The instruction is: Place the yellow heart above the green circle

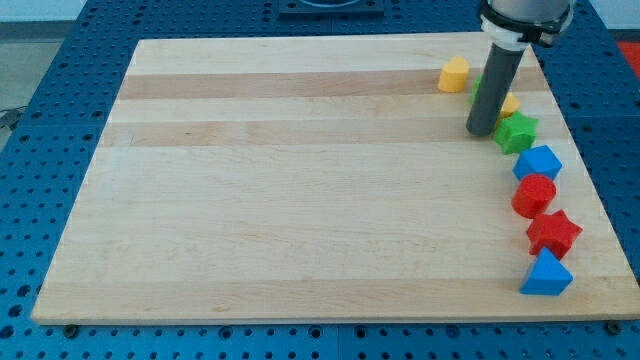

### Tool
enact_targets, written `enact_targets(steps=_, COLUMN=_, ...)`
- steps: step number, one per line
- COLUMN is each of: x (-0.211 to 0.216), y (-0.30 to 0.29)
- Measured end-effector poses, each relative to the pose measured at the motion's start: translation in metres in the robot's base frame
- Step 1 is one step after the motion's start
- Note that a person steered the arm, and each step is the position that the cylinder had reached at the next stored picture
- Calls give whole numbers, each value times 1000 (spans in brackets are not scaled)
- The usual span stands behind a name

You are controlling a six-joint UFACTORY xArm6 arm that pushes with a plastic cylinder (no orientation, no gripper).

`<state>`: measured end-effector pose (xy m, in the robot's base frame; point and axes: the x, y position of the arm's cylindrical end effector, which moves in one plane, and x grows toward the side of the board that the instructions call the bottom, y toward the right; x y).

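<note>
No readable text anywhere.
No labels, brands, numbers or signs legible on the blocks, the table (300, 200) or the rod.

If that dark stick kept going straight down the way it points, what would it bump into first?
Just the wooden board. My tip points straight down and already looks to rest on it. The green star sits close at the view's right, beside that line rather than in it, though depth is hard to judge.
</note>
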<state>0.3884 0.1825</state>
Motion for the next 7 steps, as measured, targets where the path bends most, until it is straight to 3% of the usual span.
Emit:
enact_targets(steps=1, x=-10, y=-34)
enact_targets(steps=2, x=-54, y=-43)
enact_targets(steps=4, x=-78, y=-73)
enact_targets(steps=5, x=-105, y=-68)
enact_targets(steps=7, x=-115, y=-35)
